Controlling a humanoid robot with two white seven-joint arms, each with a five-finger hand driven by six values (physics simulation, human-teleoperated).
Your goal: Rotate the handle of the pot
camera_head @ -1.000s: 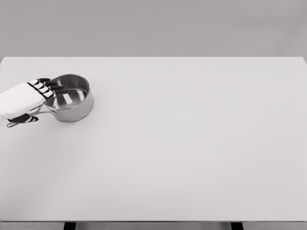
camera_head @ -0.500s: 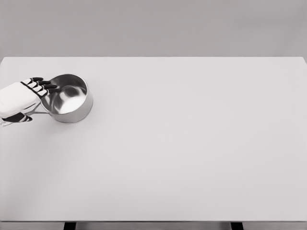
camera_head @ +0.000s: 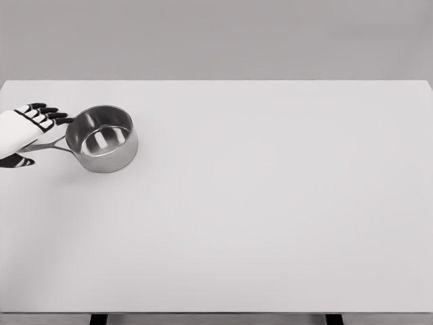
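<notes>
A shiny steel pot [camera_head: 103, 139] stands upright on the white table [camera_head: 270, 203] at the far left. Its thin handle [camera_head: 53, 146] points left and slightly toward me. My left hand [camera_head: 34, 135] is at the picture's left edge, with the handle's outer end running in between its straightened fingers [camera_head: 46, 115] and its thumb [camera_head: 15, 161]. The fingers are spread and reach toward the pot's rim without closing round anything. The right arm does not show.
The table's left edge lies close beside the hand, and its far edge runs a short way behind the pot. A plain grey wall stands behind the table.
The left hand has drawn back to the left, off the pot's rim. The pot has shifted slightly right and settled level, and more of its handle shows.
</notes>
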